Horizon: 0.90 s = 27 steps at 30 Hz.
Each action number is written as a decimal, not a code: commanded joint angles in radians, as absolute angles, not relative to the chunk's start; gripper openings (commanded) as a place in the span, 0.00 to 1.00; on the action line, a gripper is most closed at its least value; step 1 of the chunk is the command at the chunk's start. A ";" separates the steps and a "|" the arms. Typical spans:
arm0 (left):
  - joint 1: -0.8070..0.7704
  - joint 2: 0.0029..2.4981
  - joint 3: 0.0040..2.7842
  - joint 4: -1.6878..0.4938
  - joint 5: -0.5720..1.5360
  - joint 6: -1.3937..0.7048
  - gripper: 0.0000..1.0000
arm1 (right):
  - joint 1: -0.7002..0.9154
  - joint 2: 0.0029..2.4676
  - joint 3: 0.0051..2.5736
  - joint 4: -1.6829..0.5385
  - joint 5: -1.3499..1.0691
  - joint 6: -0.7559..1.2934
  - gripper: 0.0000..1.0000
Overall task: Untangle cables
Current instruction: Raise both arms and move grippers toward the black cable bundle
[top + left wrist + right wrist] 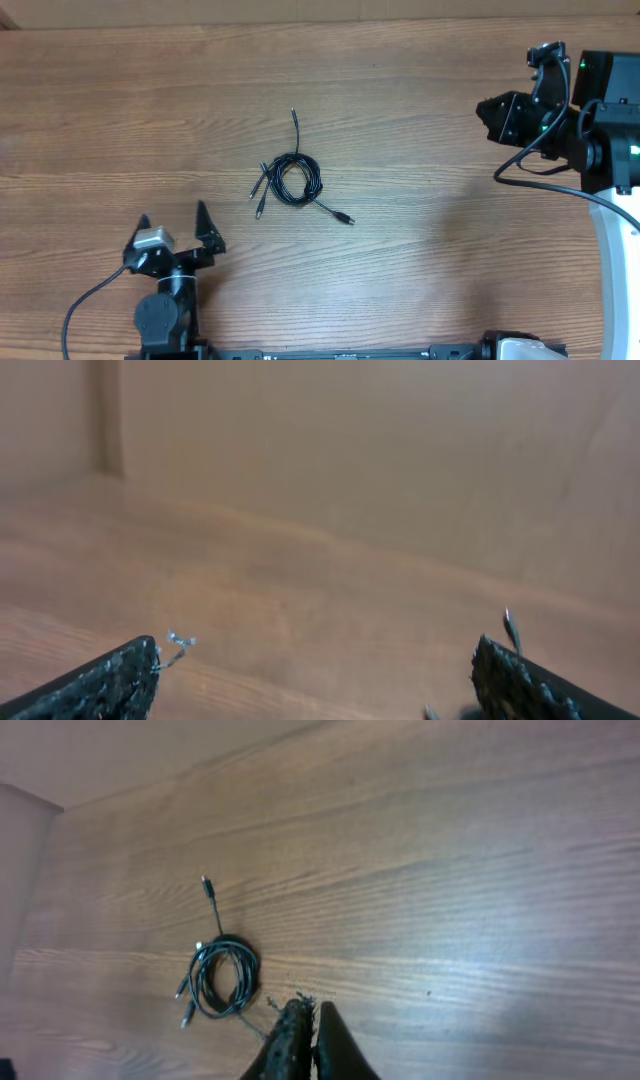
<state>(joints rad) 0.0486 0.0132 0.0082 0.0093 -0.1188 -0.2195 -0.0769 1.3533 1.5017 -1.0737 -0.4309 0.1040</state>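
Note:
The cables (292, 180) lie as one small black coil in the middle of the wooden table, with several plug ends sticking out around it. My left gripper (173, 218) stands open near the front edge, down and to the left of the coil and apart from it. In the left wrist view its fingertips (135, 665) are spread wide with bare wood between them, and one plug end of the cables (512, 628) peeks over the right finger. My right gripper (490, 108) is at the far right, shut on nothing. The right wrist view shows the cables (222, 978) just left of the closed gripper (308, 1012).
The left arm's base (162, 318) sits at the front edge of the table (400, 260). The right arm's white link (615, 250) and its thick black wire (560, 185) occupy the right side. A wall (350, 450) rises behind the table's far edge.

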 commanded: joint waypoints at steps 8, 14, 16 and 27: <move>0.054 0.049 0.296 -0.202 -0.022 -0.251 1.00 | -0.073 1.353 1.496 -1.098 -0.448 0.097 0.58; 0.054 0.353 0.711 -0.560 0.076 -0.246 1.00 | -0.073 1.353 1.496 -1.098 -0.447 0.097 0.60; 0.054 0.470 0.823 -0.657 0.114 -0.243 1.00 | -0.073 1.353 1.496 -1.103 -0.448 0.098 0.59; 0.024 1.145 1.362 -1.199 0.318 -0.208 1.00 | -0.073 1.353 1.496 -1.186 -0.558 0.105 0.59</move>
<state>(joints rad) 0.0467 1.0309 1.2911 -1.1503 0.2512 -0.2291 -0.0769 1.3533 1.4971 -1.1759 -0.4995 0.1043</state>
